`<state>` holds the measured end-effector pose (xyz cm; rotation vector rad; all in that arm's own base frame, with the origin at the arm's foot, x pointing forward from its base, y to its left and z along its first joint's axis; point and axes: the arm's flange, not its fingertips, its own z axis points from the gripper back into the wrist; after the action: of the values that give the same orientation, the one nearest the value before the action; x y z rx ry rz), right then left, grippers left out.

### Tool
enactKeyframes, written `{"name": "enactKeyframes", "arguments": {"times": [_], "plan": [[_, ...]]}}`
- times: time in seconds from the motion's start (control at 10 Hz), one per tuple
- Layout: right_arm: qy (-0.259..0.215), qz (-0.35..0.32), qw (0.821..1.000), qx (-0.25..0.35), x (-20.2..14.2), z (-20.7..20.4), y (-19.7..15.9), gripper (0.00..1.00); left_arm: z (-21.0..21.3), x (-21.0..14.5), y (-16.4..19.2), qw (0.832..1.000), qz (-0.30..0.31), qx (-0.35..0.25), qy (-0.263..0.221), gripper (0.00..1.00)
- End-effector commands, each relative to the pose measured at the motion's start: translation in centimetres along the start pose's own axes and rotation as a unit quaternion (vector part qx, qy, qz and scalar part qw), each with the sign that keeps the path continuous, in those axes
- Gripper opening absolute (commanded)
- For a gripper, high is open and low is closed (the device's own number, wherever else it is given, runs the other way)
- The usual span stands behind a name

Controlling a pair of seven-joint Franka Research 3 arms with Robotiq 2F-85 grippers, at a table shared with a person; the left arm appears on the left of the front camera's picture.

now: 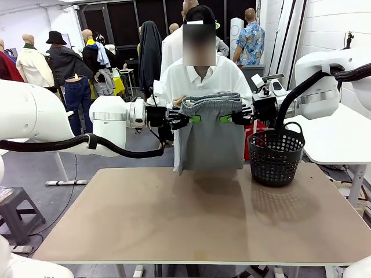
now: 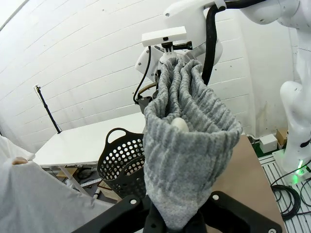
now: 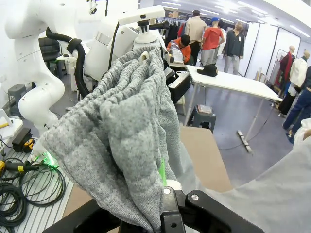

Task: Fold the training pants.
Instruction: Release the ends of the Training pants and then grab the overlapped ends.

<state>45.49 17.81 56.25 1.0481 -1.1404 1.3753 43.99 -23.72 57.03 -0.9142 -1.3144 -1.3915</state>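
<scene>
my left gripper [image 1: 194, 119] clamped on waistband of training pants [image 1: 210, 142]. my right gripper [image 1: 226, 119] clamped on same waistband, end nearer black basket [image 1: 276, 156]. pants held in air, hanging legs down, just left of basket, waistband above basket rim. person [image 1: 200, 78] behind pants, beyond basket.

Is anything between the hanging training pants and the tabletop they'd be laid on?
Nothing visible. The training pants hang from the left gripper and right gripper above the far edge of the table; the black mesh basket stands off to their right.
</scene>
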Motion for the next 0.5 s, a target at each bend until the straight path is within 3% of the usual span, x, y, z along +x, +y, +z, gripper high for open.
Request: {"name": "enactKeyframes", "arguments": {"times": [0.0, 0.4], "plan": [[-0.007, -0.001, 1.0, 0.003, 0.16, 0.09, 0.29, 0.0, -0.02, 0.2, -0.01, 1.0, 0.003, 0.0, -0.002, 0.0], [-0.007, -0.001, 1.0, 0.003, 0.16, 0.09, 0.29, 0.0, -0.02, 0.2, -0.01, 1.0, 0.003, 0.0, -0.002, 0.0]]}}
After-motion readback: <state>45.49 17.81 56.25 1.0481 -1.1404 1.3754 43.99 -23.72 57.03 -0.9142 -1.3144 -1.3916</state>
